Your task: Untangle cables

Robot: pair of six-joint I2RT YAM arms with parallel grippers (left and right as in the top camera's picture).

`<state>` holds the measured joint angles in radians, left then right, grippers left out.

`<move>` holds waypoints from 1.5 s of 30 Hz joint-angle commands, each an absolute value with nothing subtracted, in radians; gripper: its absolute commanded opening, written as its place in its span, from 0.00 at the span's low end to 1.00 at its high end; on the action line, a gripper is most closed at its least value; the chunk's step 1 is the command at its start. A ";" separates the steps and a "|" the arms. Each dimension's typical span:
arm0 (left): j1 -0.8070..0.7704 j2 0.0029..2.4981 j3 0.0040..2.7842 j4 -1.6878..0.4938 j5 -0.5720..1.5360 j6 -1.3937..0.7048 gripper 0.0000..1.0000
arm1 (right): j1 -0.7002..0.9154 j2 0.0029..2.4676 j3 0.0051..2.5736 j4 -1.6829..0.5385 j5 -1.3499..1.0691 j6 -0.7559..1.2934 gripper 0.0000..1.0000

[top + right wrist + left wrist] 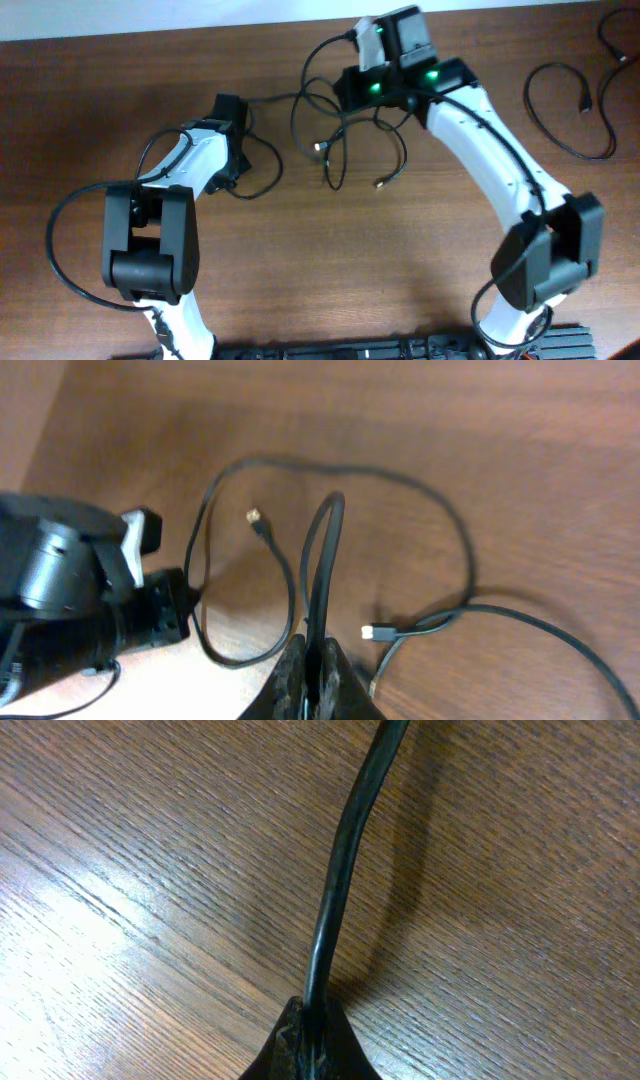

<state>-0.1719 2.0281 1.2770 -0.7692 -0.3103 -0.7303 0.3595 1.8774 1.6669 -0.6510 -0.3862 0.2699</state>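
Note:
Several thin black cables [335, 140] lie in a loose tangle on the brown wooden table [330, 270] between my two arms. My left gripper [238, 108] is at the tangle's left end. In the left wrist view it [312, 1020] is shut on one black cable [340, 870] that rises from its jaws. My right gripper [345, 92] is at the tangle's upper right. In the right wrist view it [318, 655] is shut on a cable loop [320, 560]. Two small plug ends [256, 517] [375, 631] lie loose on the wood.
A separate black cord [565, 100] lies in a loop at the far right, with another cord end [612, 40] in the top right corner. The left arm [70, 590] shows at the left of the right wrist view. Both arm bases stand at the front edge.

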 commanded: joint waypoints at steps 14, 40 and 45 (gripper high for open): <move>-0.155 2.179 1.158 -0.743 -0.199 -0.748 0.15 | 0.549 2.097 1.604 -0.787 -0.055 0.244 0.63; -0.155 2.179 1.158 -0.741 -0.198 -0.748 0.99 | -0.055 1.924 1.892 -1.124 -0.013 0.245 0.04; -0.155 2.179 1.158 -0.741 -0.198 -0.748 0.99 | -0.538 1.871 1.892 -1.362 0.095 0.299 0.04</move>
<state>-0.1432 2.0071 1.2591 -0.7326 -0.3489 -0.7689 -0.3977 1.9182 1.8843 -1.3308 0.0483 0.2649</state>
